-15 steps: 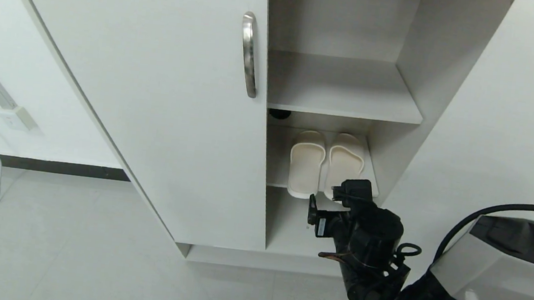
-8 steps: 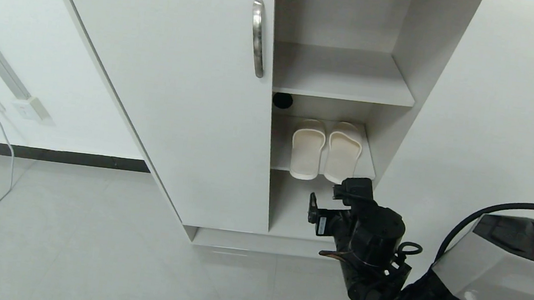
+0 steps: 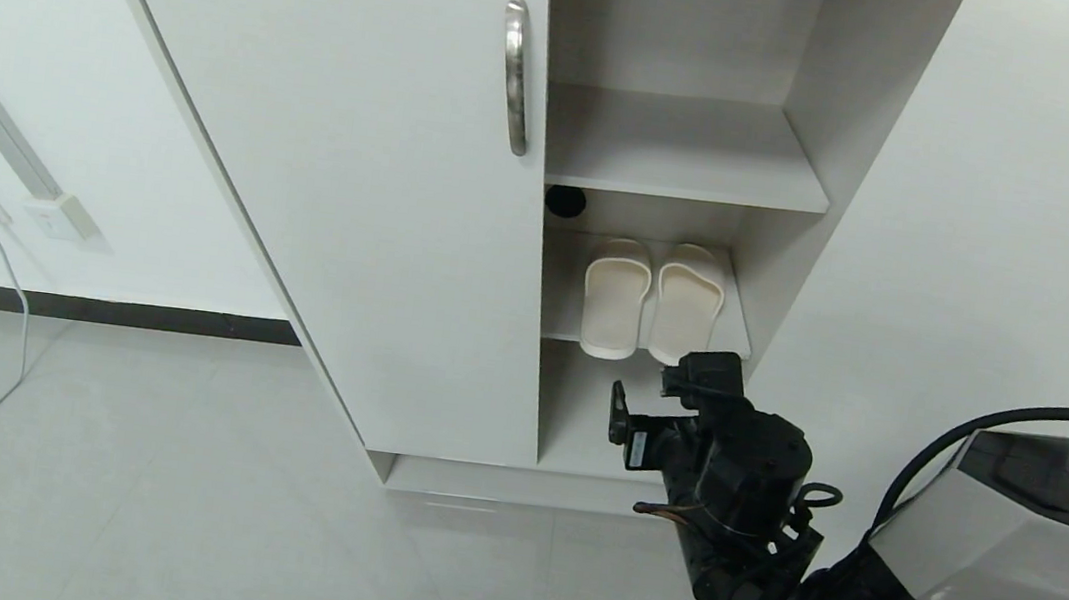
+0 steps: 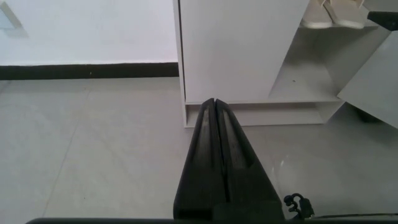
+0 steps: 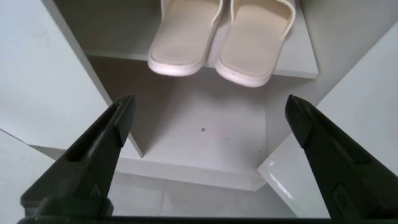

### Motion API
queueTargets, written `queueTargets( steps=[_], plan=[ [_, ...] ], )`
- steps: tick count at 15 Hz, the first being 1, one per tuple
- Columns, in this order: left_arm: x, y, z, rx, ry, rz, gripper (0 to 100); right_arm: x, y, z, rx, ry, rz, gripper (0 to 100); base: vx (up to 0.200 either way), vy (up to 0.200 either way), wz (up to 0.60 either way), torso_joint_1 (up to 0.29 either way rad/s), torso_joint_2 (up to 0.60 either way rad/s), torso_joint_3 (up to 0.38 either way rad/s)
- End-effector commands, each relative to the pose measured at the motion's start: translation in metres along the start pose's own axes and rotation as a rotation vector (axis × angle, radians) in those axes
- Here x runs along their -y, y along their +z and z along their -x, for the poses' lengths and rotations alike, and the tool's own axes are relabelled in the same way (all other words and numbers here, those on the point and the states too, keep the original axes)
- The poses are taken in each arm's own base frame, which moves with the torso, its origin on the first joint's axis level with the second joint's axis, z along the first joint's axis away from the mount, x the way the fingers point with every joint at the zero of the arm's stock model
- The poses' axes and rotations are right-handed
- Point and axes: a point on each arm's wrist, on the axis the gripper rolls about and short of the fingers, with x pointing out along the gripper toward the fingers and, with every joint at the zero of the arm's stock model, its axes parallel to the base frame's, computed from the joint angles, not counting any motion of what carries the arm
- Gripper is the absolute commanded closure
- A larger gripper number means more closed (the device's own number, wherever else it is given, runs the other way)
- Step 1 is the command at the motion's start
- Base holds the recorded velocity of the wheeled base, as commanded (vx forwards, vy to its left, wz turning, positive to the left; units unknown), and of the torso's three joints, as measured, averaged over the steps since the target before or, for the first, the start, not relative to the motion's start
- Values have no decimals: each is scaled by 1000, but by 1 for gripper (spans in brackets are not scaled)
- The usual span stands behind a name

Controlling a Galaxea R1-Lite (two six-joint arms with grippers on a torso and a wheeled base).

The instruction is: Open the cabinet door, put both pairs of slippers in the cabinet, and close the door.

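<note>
Right gripper (image 5: pixel 209 106) fingers wide, empty. Cream foam slippers (image 5: pixel 186 37) just ahead on white shelf (image 5: pixel 303 53): likely light, soft, bendy; pinch at heel rim. Left gripper (image 4: pixel 214 106) fingers pressed together.

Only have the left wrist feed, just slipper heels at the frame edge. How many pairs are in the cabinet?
Observer: One pair of slippers, side by side on the middle shelf, heels slightly over its front edge.
Operator: Right gripper?
Observer: The right gripper is open and holds nothing, in front of the compartment below that shelf.
Operator: Door?
Observer: The cabinet door on the left is shut, its metal handle upright along the edge next to the opening.
</note>
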Motion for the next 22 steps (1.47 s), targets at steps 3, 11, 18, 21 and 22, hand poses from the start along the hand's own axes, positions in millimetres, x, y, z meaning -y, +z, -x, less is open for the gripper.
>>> queueTargets(
  steps=[3, 11, 18, 21, 22],
  plan=[
    [0, 0, 0, -1, 1, 0, 100, 0, -3, 3, -14, 1, 25, 0, 0, 0, 0, 0, 0, 0],
    [0, 0, 0, -1, 1, 0, 100, 3, -7, 3, -28, -4, 38, 0, 0, 0, 0, 3, 3, 104],
    [0, 0, 0, -1, 4, 3, 100, 10, -13, 5, -48, 34, 46, 0, 0, 0, 0, 1, 2, 198],
    [0, 0, 0, -1, 4, 3, 100, 13, -15, 5, -56, 28, 52, 0, 0, 0, 0, -4, -1, 181],
    [0, 0, 0, -1, 4, 3, 100, 14, -16, 5, -57, 26, 53, 0, 0, 0, 0, 0, 0, 0]
  ],
)
